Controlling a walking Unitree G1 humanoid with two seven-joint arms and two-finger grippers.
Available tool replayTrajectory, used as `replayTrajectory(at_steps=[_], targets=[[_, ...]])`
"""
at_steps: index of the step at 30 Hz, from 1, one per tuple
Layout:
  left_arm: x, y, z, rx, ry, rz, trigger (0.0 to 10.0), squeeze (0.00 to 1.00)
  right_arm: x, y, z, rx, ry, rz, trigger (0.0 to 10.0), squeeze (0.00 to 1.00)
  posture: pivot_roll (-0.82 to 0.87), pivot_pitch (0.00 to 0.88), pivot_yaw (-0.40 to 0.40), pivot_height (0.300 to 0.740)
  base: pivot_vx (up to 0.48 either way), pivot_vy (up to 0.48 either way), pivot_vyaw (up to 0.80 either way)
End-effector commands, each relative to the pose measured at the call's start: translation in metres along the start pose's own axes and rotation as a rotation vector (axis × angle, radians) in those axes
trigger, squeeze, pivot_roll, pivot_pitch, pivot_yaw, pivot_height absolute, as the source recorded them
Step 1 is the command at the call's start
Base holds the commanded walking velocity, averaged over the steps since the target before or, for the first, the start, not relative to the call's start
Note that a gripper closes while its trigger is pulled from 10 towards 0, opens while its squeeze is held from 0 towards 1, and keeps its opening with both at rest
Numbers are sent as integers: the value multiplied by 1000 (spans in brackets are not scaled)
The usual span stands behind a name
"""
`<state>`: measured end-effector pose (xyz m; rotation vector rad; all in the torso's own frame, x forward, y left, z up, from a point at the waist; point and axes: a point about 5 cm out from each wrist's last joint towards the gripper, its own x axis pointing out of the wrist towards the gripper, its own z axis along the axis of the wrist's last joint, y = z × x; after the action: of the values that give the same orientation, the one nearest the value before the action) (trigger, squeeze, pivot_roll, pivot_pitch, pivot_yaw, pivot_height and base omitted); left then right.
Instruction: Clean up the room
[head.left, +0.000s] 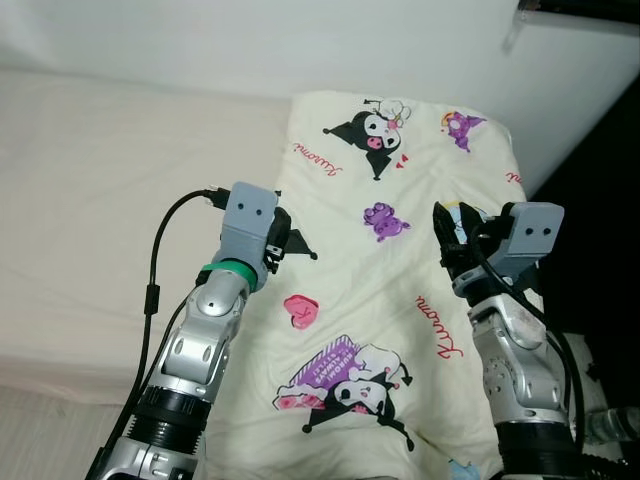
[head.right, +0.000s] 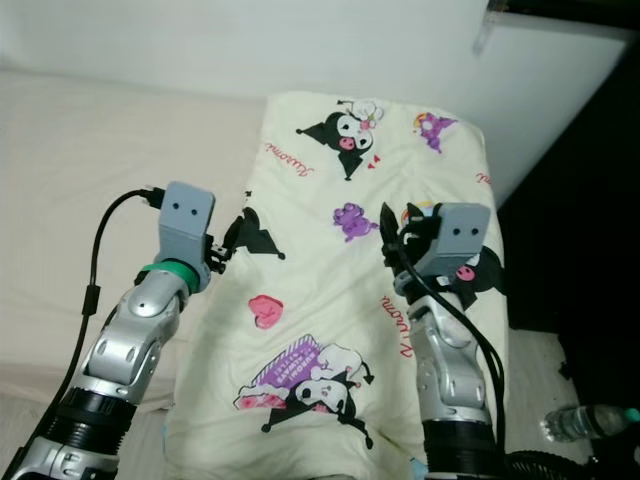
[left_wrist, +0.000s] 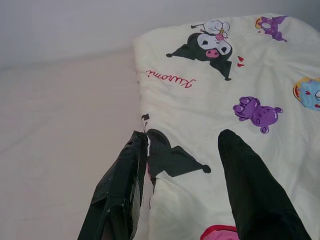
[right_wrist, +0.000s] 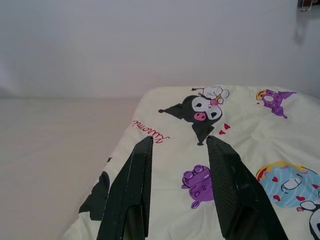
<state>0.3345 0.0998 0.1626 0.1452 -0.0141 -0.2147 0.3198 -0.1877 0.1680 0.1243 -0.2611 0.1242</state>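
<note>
— Pale yellow, soft and padded: that was the folded cartoon-print quilt (head.left: 400, 290). It lay on the cream-sheeted bed (head.left: 90, 220), across its right end, from the white wall (head.left: 300, 45) to the front edge, with black-and-white cartoon figures, purple creatures, a pink heart and red script printed across it.

— And the grippers?

— The left gripper (left_wrist: 182, 165) was at the quilt's left edge. Its two black fingers (left_wrist: 120, 195) stood spread apart, one right at the border where the quilt met the sheet, the other over the fabric. I couldn't tell whether either finger touched the cloth; nothing was held between them.

— The right one?

— The right gripper (right_wrist: 177, 170) hovered above the quilt's right half, fingers parted and holding nothing; in its wrist view they framed a small purple figure on the print.

— Any containers about?

— One clear plastic bottle (head.right: 585, 420) lay on its side on the floor at the bed's right, beside the dark gap. Whether it held anything I couldn't tell.
</note>
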Motion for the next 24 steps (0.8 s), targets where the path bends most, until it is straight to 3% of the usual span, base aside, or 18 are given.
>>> replayTrajectory(at_steps=[1, 24], targets=[[0, -2, -6, 6, 29, -9, 10000, 0, -5, -6, -6, 4, 20, -30, 10000, 0, -150, 70, 29, 740, 0, 0, 0], [-2, 2, -6, 20, -7, 7, 10000, 0, -4, -2, -7, 4, 12, -37, 10000, 0, -144, 80, 27, 740, 0, 0, 0]])
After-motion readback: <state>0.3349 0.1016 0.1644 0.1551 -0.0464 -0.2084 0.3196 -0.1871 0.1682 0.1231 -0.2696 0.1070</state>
